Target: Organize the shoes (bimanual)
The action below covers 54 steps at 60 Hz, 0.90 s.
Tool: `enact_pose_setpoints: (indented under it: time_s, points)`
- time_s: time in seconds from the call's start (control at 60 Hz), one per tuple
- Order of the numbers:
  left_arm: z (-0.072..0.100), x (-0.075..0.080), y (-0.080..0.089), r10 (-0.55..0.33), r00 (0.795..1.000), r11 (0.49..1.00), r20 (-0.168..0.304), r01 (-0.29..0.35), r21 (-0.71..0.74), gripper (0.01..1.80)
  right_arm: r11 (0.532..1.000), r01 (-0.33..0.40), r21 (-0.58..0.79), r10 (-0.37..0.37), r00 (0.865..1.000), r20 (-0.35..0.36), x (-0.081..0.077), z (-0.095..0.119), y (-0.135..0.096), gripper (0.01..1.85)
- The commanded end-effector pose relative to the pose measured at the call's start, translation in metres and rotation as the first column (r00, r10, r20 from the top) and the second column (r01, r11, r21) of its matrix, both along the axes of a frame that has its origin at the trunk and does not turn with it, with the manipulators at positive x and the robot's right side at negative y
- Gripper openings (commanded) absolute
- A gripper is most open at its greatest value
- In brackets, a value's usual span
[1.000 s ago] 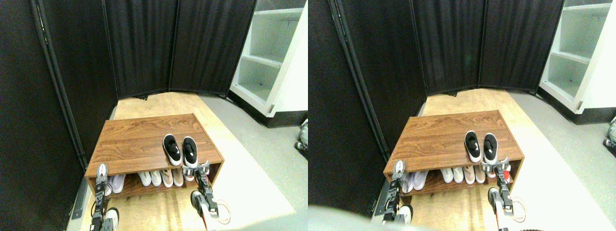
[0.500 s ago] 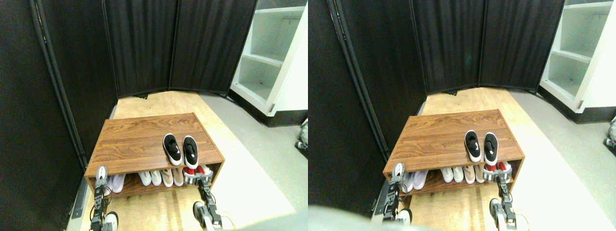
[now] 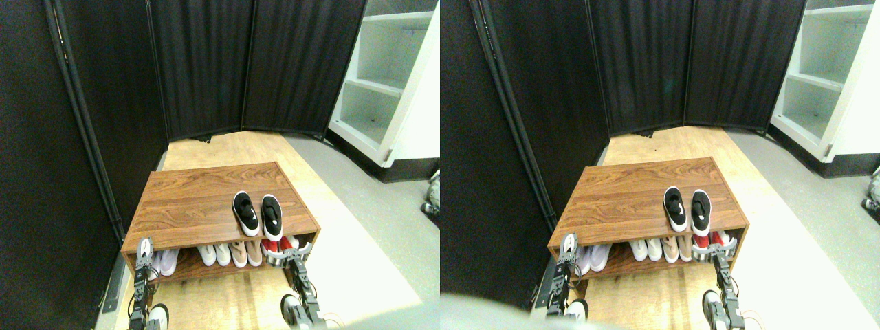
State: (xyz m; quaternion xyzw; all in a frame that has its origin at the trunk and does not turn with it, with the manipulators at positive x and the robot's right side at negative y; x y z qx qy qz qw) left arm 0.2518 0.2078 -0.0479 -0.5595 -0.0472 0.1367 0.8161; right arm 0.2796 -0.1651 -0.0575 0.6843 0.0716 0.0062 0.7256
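The shoes, a black pair with white soles, stand side by side on the right part of the wooden rack's top, toes pointing away: left shoe, right shoe. Neither gripper touches them. My right gripper hangs below them, in front of the lower shelf's right end, open with nothing between its fingers. My left gripper is at the rack's front left corner, level with the rack's top.
The lower shelf holds pale shoes at the left, white and beige shoes in the middle and red shoes at the right. A black folding screen stands behind and to the left. A white shelving unit stands at the right.
My right gripper has dropped from the rack's top edge beside the right black shoe to the lower shelf opening, uncovering the red shoes. The left gripper and black shoes have stayed put.
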Motion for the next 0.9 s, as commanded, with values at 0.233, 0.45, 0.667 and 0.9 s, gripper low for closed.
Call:
enact_pose_setpoints:
  time_s: [0.233,0.45,0.667,0.9]
  points:
    - [0.011,0.002,0.002,-0.002,0.998,1.0,0.063,0.002,0.011,0.01,0.999,-0.009,-0.036,0.009,1.0,0.01,0.038,0.003,0.01,1.55]
    - [0.01,0.005,0.005,0.014,0.998,1.0,0.068,-0.015,0.015,0.01,0.999,0.026,-0.044,-0.027,0.999,-0.042,0.06,-0.012,0.01,1.46]
    - [0.008,0.006,0.008,0.034,0.998,0.999,0.062,-0.034,-0.002,0.01,0.999,0.019,-0.05,-0.02,1.0,-0.021,0.051,-0.011,0.009,1.55]
    - [0.005,0.008,0.007,0.037,0.997,0.999,0.062,-0.036,-0.022,0.01,0.999,-0.022,0.03,0.019,0.998,0.068,0.017,0.017,0.01,1.62]
